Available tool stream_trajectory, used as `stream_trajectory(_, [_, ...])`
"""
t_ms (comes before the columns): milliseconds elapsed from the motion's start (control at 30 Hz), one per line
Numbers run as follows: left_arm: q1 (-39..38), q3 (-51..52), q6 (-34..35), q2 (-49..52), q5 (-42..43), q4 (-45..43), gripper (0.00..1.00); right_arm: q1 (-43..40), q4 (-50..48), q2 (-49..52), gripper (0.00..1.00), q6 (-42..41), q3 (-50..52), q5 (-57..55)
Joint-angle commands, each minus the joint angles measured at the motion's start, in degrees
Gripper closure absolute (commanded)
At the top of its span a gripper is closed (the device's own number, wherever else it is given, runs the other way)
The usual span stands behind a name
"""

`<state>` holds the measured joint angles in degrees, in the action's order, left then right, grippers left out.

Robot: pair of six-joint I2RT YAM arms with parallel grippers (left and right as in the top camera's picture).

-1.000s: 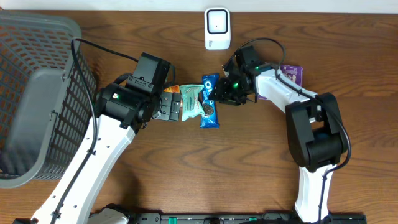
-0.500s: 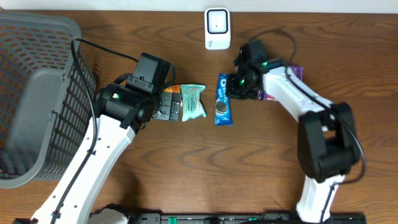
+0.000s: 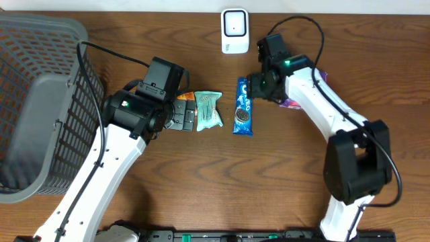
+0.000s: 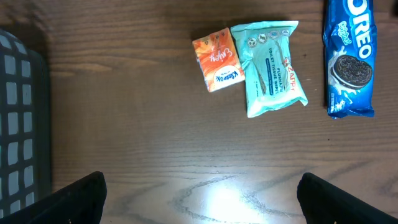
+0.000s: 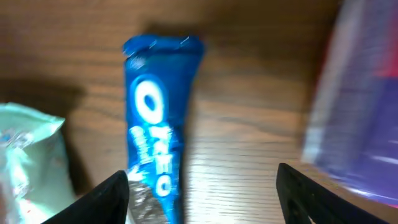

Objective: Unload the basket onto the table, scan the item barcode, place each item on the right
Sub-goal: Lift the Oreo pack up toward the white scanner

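On the brown surface (image 3: pixel 201 181), just below the white scanner (image 3: pixel 234 30), the blue Oreo pack (image 3: pixel 243 115) is lying flat with its picture side facing up. Nothing is holding it. I am not seeing a barcode on that side, so I am guessing it is hiding underneath.

The right arm (image 3: pixel 306 91) is reaching over the pack, and the right arm's jaws are hanging just by its top end. They are standing apart with nothing between them, and the pack is showing on the wood below them. A purple packet (image 3: pixel 314 79) is lying close by, partly hidden under that arm.

On the other side of the Oreo pack, near it but not touching, a teal wipes packet (image 3: pixel 208 109) is lying right against a little orange pack (image 3: pixel 185 97). The left arm (image 3: pixel 127 114) is waiting over those two, and the left arm's jaws are standing wide apart too, holding nothing. A grey basket (image 3: pixel 33 101) is sitting well off at the left edge.

I am thinking the pick-up is the step going on now, and the scan is not yet done. Next, the right arm's jaws are going to need to come down around the pack, squeeze it, lift it, and turn it so the barcode is facing the scanner.
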<state>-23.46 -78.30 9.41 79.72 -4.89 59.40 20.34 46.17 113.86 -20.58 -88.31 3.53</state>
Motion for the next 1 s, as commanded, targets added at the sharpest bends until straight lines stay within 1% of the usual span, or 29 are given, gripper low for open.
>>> stream_trajectory(0, [0.0,0.1,0.8,0.2,-0.5,0.1,0.02,-0.5,-0.3,4.1,0.28,0.3,0.3,11.2])
stream_trajectory(67, [0.0,0.1,0.8,0.2,-0.5,0.1,0.02,-0.5,-0.4,6.5,0.28,0.3,0.3,13.8])
stream_trajectory(133, [0.0,0.1,0.8,0.2,-0.5,0.1,0.02,-0.5,-0.5,8.5,0.34,0.3,0.3,15.5])
stream_trajectory(167, [0.0,0.1,0.8,0.2,-0.5,0.1,0.02,-0.5,-0.6,9.5,0.41,0.3,0.3,15.3])
stream_trajectory(233, [0.0,0.1,0.8,0.2,-0.5,0.1,0.02,-0.5,-0.6,10.5,0.65,0.3,0.3,14.4])
stream_trajectory(267, [0.0,0.1,0.8,0.2,-0.5,0.1,0.02,-0.5,-1.1,10.7,0.91,1.0,0.3,14.4])
stream_trajectory(300, [0.0,0.1,0.8,0.2,-0.5,0.1,0.02,-0.5,-1.8,10.7,0.99,2.1,0.3,14.3])
stream_trajectory(367, [0.0,0.1,0.8,0.2,-0.5,0.1,0.02,-0.6,-2.7,10.1,0.99,3.5,0.0,13.2])
stream_trajectory(467, [0.0,0.1,0.8,0.2,-0.5,0.1,0.02,-0.6,0.7,7.7,0.99,2.2,-3.4,2.4])
stream_trajectory(600, [0.0,0.1,0.8,0.2,-0.5,0.1,0.02,2.1,7.5,5.2,0.98,2.2,-10.6,-22.5])
stream_trajectory(667, [0.0,0.1,0.8,0.2,-0.5,0.1,0.02,3.6,8.5,5.2,0.98,2.2,-12.0,-31.2])
stream_trajectory(700, [0.0,0.1,0.8,0.2,-0.5,0.1,0.02,5.1,8.5,5.2,0.98,2.2,-11.9,-39.2])
stream_trajectory(733, [0.0,0.1,0.8,0.2,-0.5,0.1,0.02,5.9,8.2,5.5,0.98,2.2,-11.7,-43.0])
stream_trajectory(833, [0.0,0.1,0.8,0.2,-0.5,0.1,0.02,7.7,6.3,7.1,0.99,2.2,-10.8,-48.5])
stream_trajectory(967, [0.0,0.1,0.8,0.2,-0.5,0.1,0.02,9.8,5.6,11.0,0.98,2.2,-10.5,-50.9])
